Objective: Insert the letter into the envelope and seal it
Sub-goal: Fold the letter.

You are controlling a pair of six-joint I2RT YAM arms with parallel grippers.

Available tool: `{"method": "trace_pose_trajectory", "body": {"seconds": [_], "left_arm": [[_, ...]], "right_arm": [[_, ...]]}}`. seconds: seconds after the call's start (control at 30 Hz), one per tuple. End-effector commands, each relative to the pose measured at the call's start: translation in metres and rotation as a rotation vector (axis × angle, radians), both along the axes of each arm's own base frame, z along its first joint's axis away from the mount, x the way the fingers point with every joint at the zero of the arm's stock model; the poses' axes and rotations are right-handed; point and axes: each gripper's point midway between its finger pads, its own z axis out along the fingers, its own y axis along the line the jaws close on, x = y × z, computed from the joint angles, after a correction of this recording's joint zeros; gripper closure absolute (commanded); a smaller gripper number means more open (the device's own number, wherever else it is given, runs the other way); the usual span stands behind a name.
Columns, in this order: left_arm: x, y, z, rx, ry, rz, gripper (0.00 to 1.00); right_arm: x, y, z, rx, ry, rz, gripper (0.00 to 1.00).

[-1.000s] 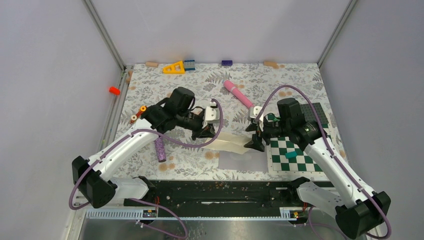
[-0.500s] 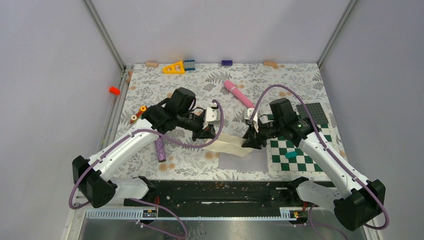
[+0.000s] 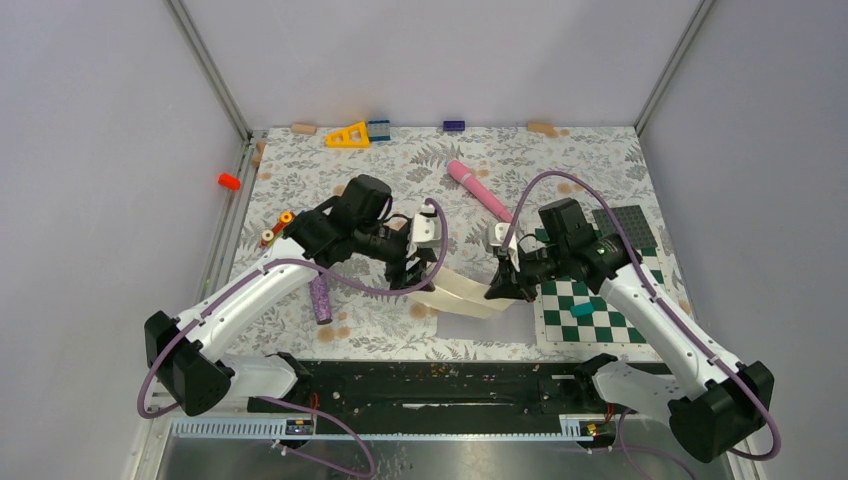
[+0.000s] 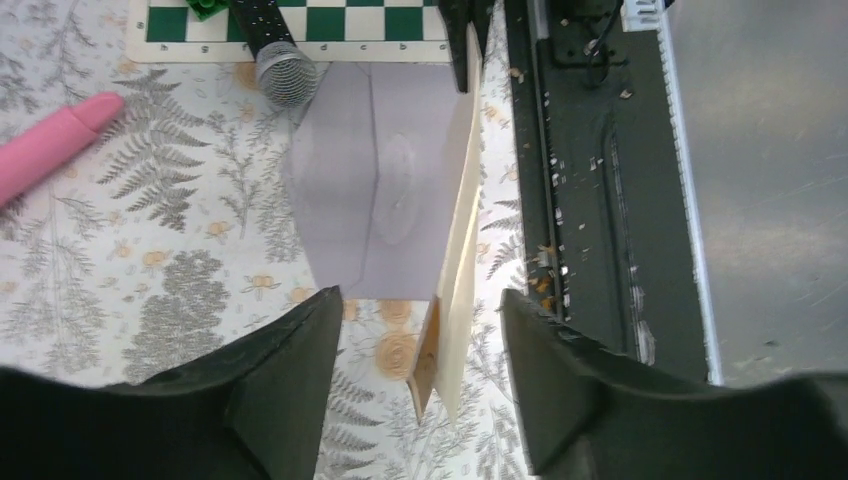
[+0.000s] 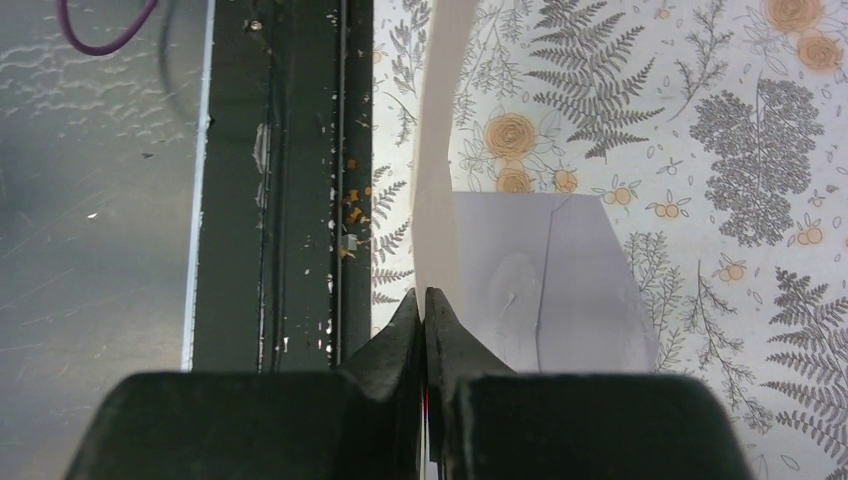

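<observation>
The letter (image 3: 465,290), a folded cream sheet, hangs on edge well above the table between my two grippers. My right gripper (image 3: 500,290) is shut on its right end; in the right wrist view the sheet (image 5: 440,150) runs up from the closed fingertips (image 5: 425,297). My left gripper (image 3: 418,283) stands open around the left end. In the left wrist view the letter (image 4: 458,270) sits between the spread fingers (image 4: 420,300) and touches neither. The pale lavender envelope (image 3: 480,322) lies flat on the table right below the letter, also seen as envelope (image 4: 380,190) and envelope (image 5: 550,270).
A green-and-white checkerboard mat (image 3: 590,310) with a teal block (image 3: 582,310) lies right of the envelope. A pink cylinder (image 3: 478,187) lies behind, a purple cylinder (image 3: 320,298) to the left. Small toy pieces line the far edge. The black base rail (image 3: 440,390) runs along the near edge.
My right gripper moved a little and shut on the letter's right end. My left gripper, shut on the left end before, has opened. The letter now stands more on edge.
</observation>
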Motion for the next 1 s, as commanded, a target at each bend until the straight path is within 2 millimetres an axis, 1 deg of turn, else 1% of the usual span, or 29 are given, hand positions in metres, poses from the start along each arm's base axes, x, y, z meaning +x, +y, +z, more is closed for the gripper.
{"method": "trace_pose_trajectory", "body": {"seconds": [0.0, 0.03, 0.07, 0.13, 0.17, 0.27, 0.4, 0.43, 0.5, 0.57, 0.63, 0.87, 0.97], "left_arm": [[0.012, -0.008, 0.026, -0.067, -0.073, 0.036, 0.27], [0.016, -0.009, 0.027, -0.073, -0.076, 0.054, 0.18], [0.019, -0.01, 0.028, -0.077, -0.08, 0.074, 0.12], [0.026, -0.011, 0.028, -0.082, -0.087, 0.112, 0.03], [0.031, -0.012, 0.029, -0.084, -0.093, 0.135, 0.02], [0.039, -0.013, 0.03, -0.093, -0.105, 0.181, 0.01], [0.04, -0.012, 0.033, -0.101, -0.112, 0.189, 0.01], [0.037, -0.011, 0.035, -0.105, -0.112, 0.178, 0.01], [0.024, -0.011, 0.037, -0.114, -0.097, 0.113, 0.01], [0.011, -0.011, 0.034, -0.115, -0.066, 0.053, 0.01], [0.003, -0.011, 0.031, -0.114, -0.047, 0.009, 0.01], [-0.013, -0.015, 0.021, -0.099, 0.008, -0.079, 0.01], [-0.015, -0.018, 0.017, -0.088, 0.016, -0.087, 0.01]], "right_arm": [[-0.019, 0.004, 0.028, 0.078, -0.022, 0.081, 1.0], [-0.02, 0.004, 0.03, 0.084, -0.023, 0.085, 1.0], [-0.022, 0.005, 0.031, 0.09, -0.022, 0.088, 1.0], [-0.025, 0.005, 0.033, 0.099, -0.018, 0.096, 1.0], [-0.026, 0.005, 0.034, 0.101, -0.013, 0.099, 1.0], [-0.026, 0.005, 0.036, 0.105, -0.016, 0.103, 1.0], [-0.013, 0.007, 0.037, 0.103, -0.04, 0.044, 1.0], [-0.009, 0.008, 0.037, 0.105, -0.052, 0.026, 1.0], [-0.001, 0.01, 0.039, 0.117, -0.064, -0.016, 1.0], [0.007, 0.012, 0.043, 0.133, -0.07, -0.056, 1.0], [0.013, 0.015, 0.048, 0.157, -0.067, -0.089, 1.0], [0.021, 0.019, 0.06, 0.217, -0.038, -0.141, 1.0], [0.025, 0.021, 0.064, 0.242, -0.027, -0.155, 1.0]]}}
